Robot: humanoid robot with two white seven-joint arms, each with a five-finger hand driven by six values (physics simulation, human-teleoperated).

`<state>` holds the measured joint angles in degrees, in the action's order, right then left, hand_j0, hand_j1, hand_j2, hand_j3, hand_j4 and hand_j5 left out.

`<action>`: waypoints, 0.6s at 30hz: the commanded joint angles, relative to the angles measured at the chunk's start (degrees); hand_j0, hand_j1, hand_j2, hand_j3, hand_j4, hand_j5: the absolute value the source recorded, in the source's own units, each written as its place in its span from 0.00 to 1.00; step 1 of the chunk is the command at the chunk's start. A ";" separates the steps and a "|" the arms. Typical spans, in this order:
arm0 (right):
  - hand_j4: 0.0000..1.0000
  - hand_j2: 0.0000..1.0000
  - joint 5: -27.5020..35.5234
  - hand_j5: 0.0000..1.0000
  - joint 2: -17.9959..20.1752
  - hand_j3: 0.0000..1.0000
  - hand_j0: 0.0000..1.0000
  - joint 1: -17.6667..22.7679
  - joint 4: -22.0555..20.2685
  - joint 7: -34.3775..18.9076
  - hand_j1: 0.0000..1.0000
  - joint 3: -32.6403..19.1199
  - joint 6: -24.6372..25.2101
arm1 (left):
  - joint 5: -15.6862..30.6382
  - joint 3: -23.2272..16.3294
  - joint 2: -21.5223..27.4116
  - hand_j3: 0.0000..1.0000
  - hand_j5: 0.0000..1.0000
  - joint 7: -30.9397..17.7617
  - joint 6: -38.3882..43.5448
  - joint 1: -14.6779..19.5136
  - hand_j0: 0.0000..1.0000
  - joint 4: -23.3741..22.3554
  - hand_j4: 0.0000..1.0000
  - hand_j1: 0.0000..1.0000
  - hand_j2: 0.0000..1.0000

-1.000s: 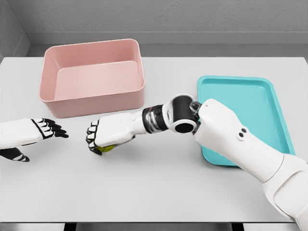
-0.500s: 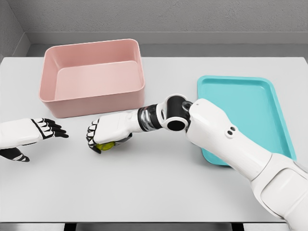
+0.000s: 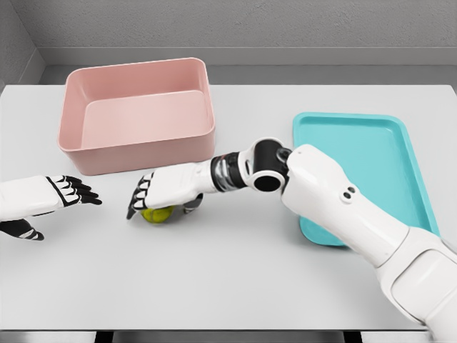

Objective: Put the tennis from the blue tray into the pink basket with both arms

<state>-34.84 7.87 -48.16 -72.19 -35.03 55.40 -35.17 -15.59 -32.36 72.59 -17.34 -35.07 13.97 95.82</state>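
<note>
One yellow-green felt tennis ball [image 3: 158,214] is resting on the grey table [image 3: 235,279], left of centre, under the right hand [image 3: 161,194], whose fingers are loosening. We are judging it light, springy, apt to roll: cup its sides. The left hand [image 3: 43,201] is lying relaxed.

Bright, even, diffuse overhead light; soft faint shadows on the table [image 3: 235,279]; sharp, glare-free, undistorted render.

Pale grey table [image 3: 228,286] against grey wall [image 3: 250,21].
</note>
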 commanded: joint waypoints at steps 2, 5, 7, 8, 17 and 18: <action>0.99 0.99 0.56 0.99 2.24 0.99 0.99 0.00 -4.45 0.03 0.99 -3.28 0.17 | 0.30 0.01 0.09 1.00 1.00 0.02 0.07 0.09 1.00 -0.02 1.00 1.00 1.00; 0.99 0.99 1.27 0.99 7.42 0.99 0.99 0.53 -13.50 0.03 0.99 -8.29 0.17 | 0.39 0.01 0.09 1.00 1.00 0.02 0.07 0.09 1.00 -0.02 1.00 1.00 1.00; 1.00 1.00 2.67 1.00 11.29 1.00 1.00 1.67 -19.83 0.03 1.00 -12.16 0.17 | 0.30 0.01 0.09 1.00 1.00 0.02 0.07 0.09 1.00 -0.02 1.00 1.00 1.00; 1.00 1.00 5.22 1.00 14.71 1.00 1.00 2.90 -22.38 0.03 1.00 -14.88 0.17 | 0.30 0.01 0.09 1.00 1.00 0.02 0.07 0.09 1.00 -0.02 1.00 1.00 1.00; 1.00 1.00 31.24 1.00 29.49 1.00 1.00 32.16 -24.14 0.03 1.00 -62.78 0.17 | -1.02 0.01 -3.69 1.00 1.00 0.02 0.07 2.99 1.00 0.07 1.00 1.00 1.00; 1.00 1.00 32.12 1.00 29.31 1.00 1.00 34.80 -24.14 0.03 1.00 -65.33 0.17 | -1.72 0.01 -4.39 1.00 1.00 0.02 0.07 3.60 1.00 0.07 1.00 1.00 1.00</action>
<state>-7.02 36.28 -12.22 -96.14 -35.04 -1.68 -35.21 -16.85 -32.32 69.45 -17.33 -35.07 17.84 95.87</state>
